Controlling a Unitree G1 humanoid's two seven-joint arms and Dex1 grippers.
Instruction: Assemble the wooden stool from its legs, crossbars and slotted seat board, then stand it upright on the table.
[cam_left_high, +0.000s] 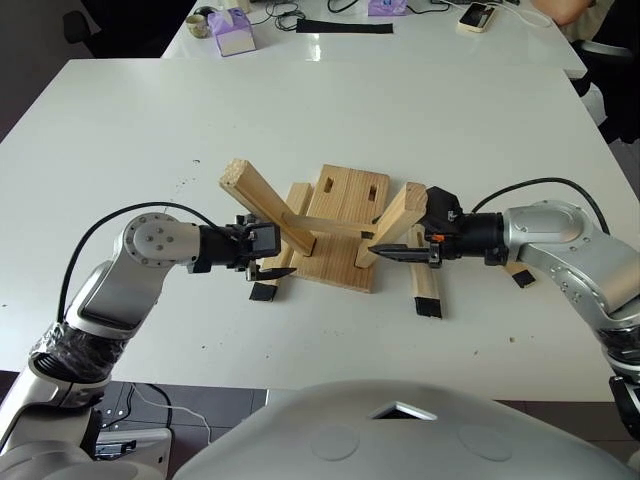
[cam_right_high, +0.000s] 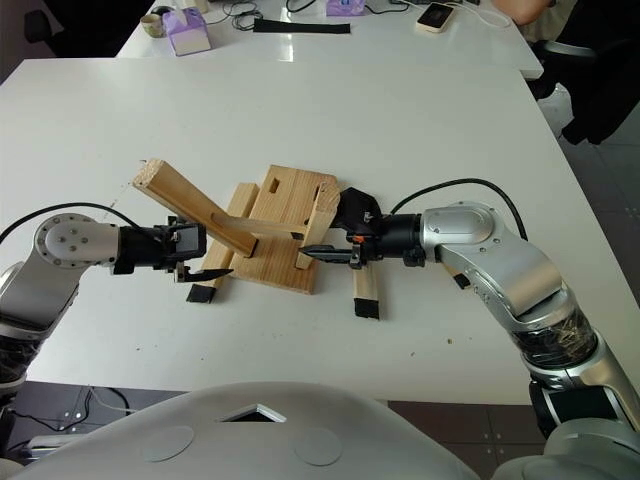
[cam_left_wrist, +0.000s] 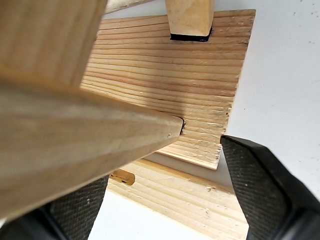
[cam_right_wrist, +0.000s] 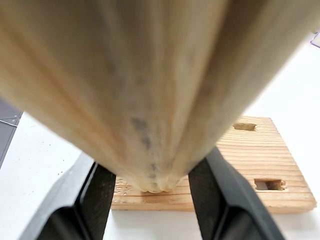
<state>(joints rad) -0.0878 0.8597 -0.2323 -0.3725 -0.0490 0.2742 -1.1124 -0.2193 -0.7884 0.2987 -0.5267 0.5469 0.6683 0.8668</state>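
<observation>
**Half-built stool lying seat-down, one leg gripped, one only straddled**

The seat board (cam_left_high: 338, 258) is lying flat on the white table (cam_left_high: 120, 150) with its slots facing up. Two legs are standing in it, both leaning outward instead of sitting square. The left leg (cam_left_high: 262, 203) is rising from the board's left side and tilting away over its left edge. The right leg (cam_left_high: 397, 218) is tilting out over the right edge. A thin crossbar (cam_left_high: 335, 226) is spanning between them just above the board.

The wood is looking like pale, dry softwood, so I am expecting it to be light and stiff. The joints are probably only loosely seated. The best hold is low on a leg, close to the board, where a push is going straight into the slot. The slim crossbar is looking like the weakest part and is best left alone.

The right gripper (cam_left_high: 385, 250) is at the board's right edge, its fingers (cam_right_wrist: 212, 192) pressing on both sides of the right leg. The left gripper (cam_left_high: 272, 268) is at the board's left edge with its jaws wide. The left leg is passing between its fingers (cam_left_wrist: 262, 187), with a clear gap on one side.

A loose leg (cam_left_high: 425, 288) with a black foot pad is lying just right of the board. Another loose piece (cam_left_high: 296, 200) is lying against the board's left edge.
</observation>
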